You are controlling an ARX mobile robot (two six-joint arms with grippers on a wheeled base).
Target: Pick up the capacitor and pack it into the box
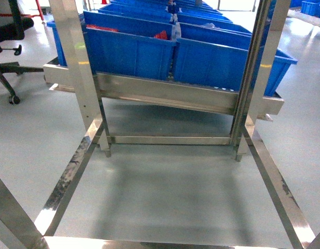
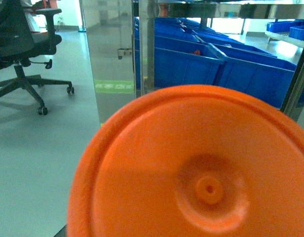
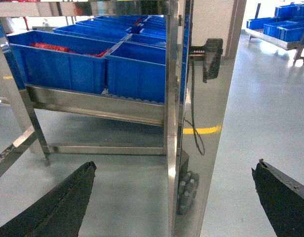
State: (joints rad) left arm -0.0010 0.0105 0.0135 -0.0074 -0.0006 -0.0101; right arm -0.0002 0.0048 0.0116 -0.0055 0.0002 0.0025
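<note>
A large round orange capacitor, seen end-on with a small nub at its centre, fills the lower part of the left wrist view. It hangs above the floor right in front of the camera and hides my left gripper's fingers, which hold it. In the right wrist view my right gripper is open, its two dark fingertips wide apart with nothing between them, low over the grey floor by a steel post. The box is out of view. Neither gripper shows in the head view.
A steel rack carries rows of blue bins, some holding red-orange parts. Its posts and floor rails frame the space ahead. An office chair stands to the left. A black fixture with a cable hangs on the post.
</note>
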